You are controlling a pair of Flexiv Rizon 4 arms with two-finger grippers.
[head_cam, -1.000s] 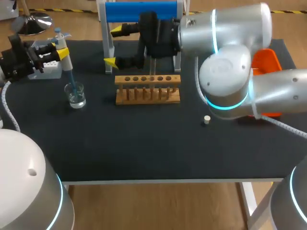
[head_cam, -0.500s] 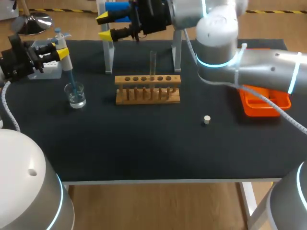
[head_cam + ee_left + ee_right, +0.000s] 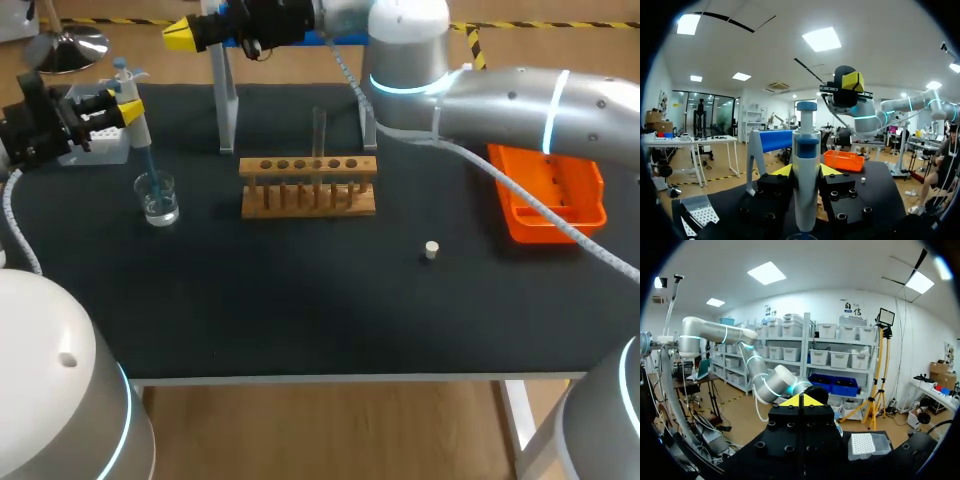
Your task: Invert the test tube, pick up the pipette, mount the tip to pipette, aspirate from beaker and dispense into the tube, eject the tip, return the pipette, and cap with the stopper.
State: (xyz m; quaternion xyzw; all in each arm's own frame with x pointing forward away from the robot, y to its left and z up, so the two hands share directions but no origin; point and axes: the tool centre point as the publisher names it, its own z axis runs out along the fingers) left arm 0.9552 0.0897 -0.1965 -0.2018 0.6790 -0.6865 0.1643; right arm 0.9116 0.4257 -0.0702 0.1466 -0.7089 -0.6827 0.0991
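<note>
the step in hand looks to be the aspirating. the left pincer [image 3: 115, 108] is pinching the pipette [image 3: 137, 125] from two sides near the back left corner of the surface [image 3: 300, 310], and it holds the pipette almost upright. the blue tip [image 3: 148, 165] goes down into the beaker [image 3: 158, 200], which stands near the left edge. there is little liquid in the beaker, and i cannot tell if the end of the tip is really under it. to do this well, the tip should go under the liquid but not press on the glass bottom, and the pipette should be kept upright and quiet while it draws, because a shallow tip would take air. when lifting, it is better to go straight up, so that the tip does not hit the rim and push the light beaker. the test tube [image 3: 319, 135] stands upright in the wooden rack [image 3: 308, 186] near the middle of the back edge, so the way to it is short and must be level. the right pincer [image 3: 185, 33] is pressed together on nothing, high above the back edge, and it should keep out of this way. the stopper [image 3: 431, 250] lies apart, right of the middle.
</note>
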